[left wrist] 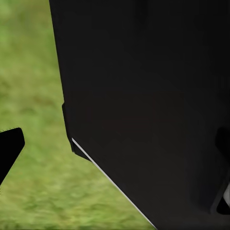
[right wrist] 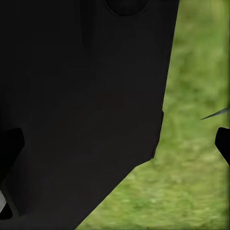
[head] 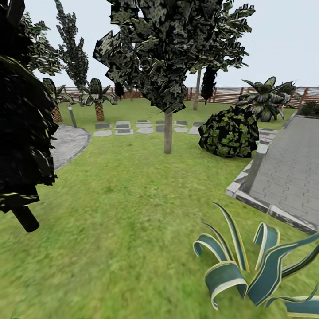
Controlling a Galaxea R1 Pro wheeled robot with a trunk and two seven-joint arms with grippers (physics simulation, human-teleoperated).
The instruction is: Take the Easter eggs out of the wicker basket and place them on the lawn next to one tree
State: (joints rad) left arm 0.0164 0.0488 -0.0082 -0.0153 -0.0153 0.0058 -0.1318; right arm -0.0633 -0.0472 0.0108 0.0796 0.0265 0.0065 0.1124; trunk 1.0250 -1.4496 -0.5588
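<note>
- Lawn (head: 119,212) spreads ahead of me; a slim-trunked tree (head: 168,133) stands far centre, a round shrub (head: 229,133) to its right.
- My end effectors: I cannot tell whether either is apart or together.

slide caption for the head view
Garden lawn with a slim-trunked tree, round shrub, stepping stones and paved patio.

Head view. The lawn (head: 115,212) spans the foreground. A straight-trunked tree (head: 167,133) stands at centre, with stepping stones (head: 133,127) behind it and a round shrub (head: 229,132) to its right. A paved area (head: 288,173) lies right; a conifer (head: 22,124) left; a striped-leaf plant (head: 248,270) nearest, lower right. A fence (head: 230,94) runs behind.
</note>
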